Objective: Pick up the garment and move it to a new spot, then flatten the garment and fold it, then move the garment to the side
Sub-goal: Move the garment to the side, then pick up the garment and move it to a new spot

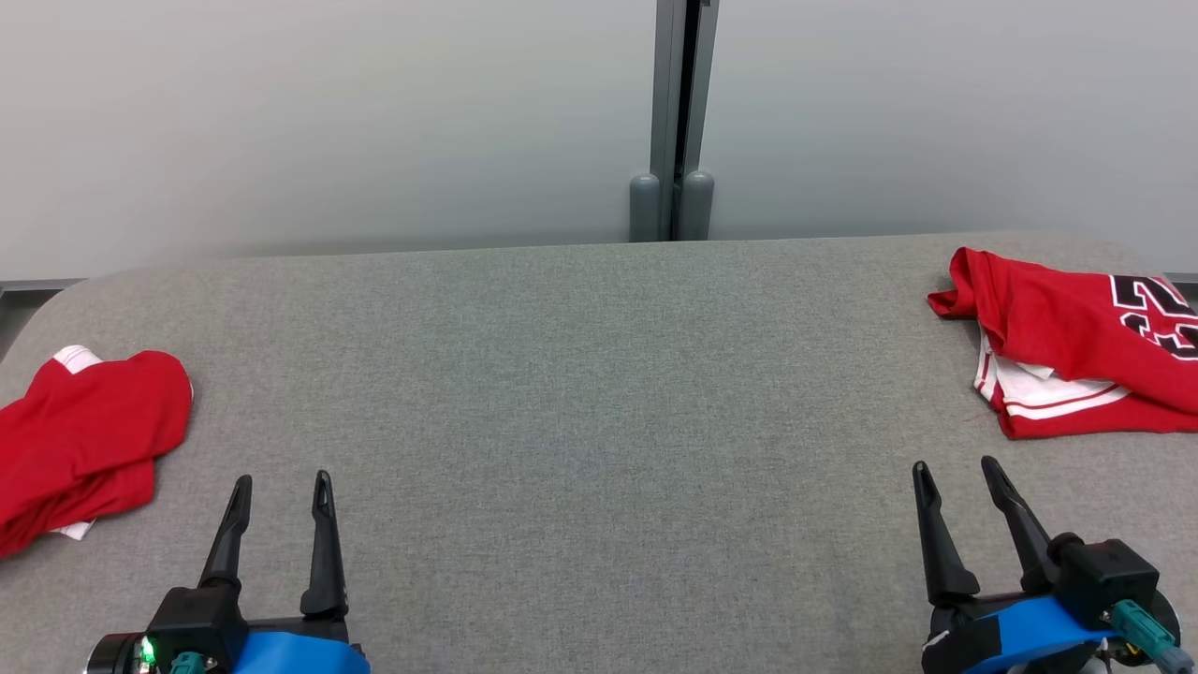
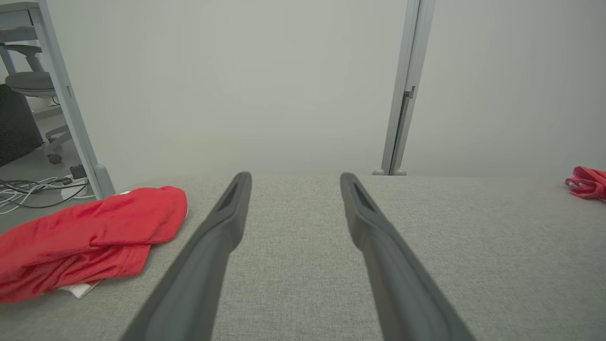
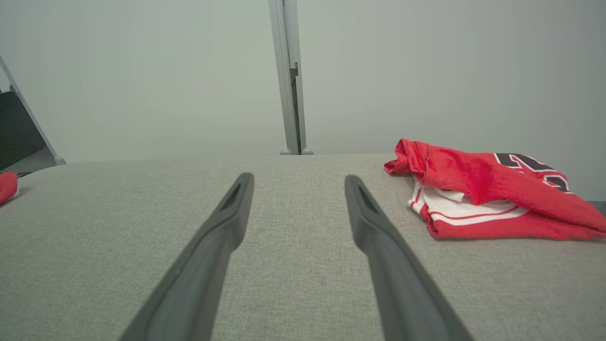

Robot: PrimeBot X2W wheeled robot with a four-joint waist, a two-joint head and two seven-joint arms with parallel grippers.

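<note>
A crumpled red garment [image 1: 89,435] lies at the table's left edge, also in the left wrist view [image 2: 90,237]. A second red garment [image 1: 1076,342] with white trim and a black number lies folded at the far right, seen closer in the right wrist view [image 3: 478,194]. My left gripper [image 1: 283,482] stands open near the front left, just right of the crumpled garment, touching nothing. Near the front right my right gripper [image 1: 956,465] is open, in front of the numbered garment. In both wrist views the gaps [image 2: 293,176] [image 3: 298,177] are empty.
The grey fabric-covered table [image 1: 580,402] spans the head view, with rounded far corners. Pale partition walls and a grey post [image 1: 674,122] stand behind it. A chair and cables [image 2: 28,184] are on the floor beyond the table's left end.
</note>
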